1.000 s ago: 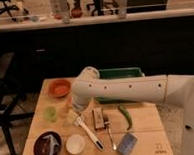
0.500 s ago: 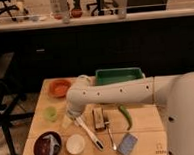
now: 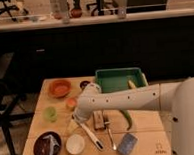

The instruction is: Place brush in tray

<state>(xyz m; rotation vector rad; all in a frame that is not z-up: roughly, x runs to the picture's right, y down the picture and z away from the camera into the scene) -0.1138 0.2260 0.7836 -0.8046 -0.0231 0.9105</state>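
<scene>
1. End effector (image 3: 76, 122): hanging at the tip of the white arm (image 3: 127, 97), which is reaching in from the right across the middle of the counter (image 3: 147, 131). It is pointing down over the left-centre of the wooden top, jaws standing apart and gripping nothing.
2. Brush (image 3: 92, 137): slim, white, with a dark strip along the handle. It is lying flat on the counter, running diagonally from just under the end effector toward the front edge. Whether the two are touching cannot be told. It is sitting outside the tray, well apart from it.
3. Tray (image 3: 99, 83): green, rectangular, standing at the back of the counter behind the arm. A small yellow object (image 3: 132, 83) is resting inside, near its right wall.
4. Brown block (image 3: 98, 120): lying just right of the brush.
5. Fork (image 3: 110, 136): lying right of the block, toward the front.
6. Orange bowl (image 3: 59, 87): sitting at the back left, left of the tray.
7. Green cup (image 3: 50, 113): standing near the left edge.
8. Dark bowl (image 3: 46, 145) and white bowl (image 3: 75, 143): sitting side by side at the front left.
9. Grey-blue pad (image 3: 126, 144): lying at the front, right of the fork.
</scene>
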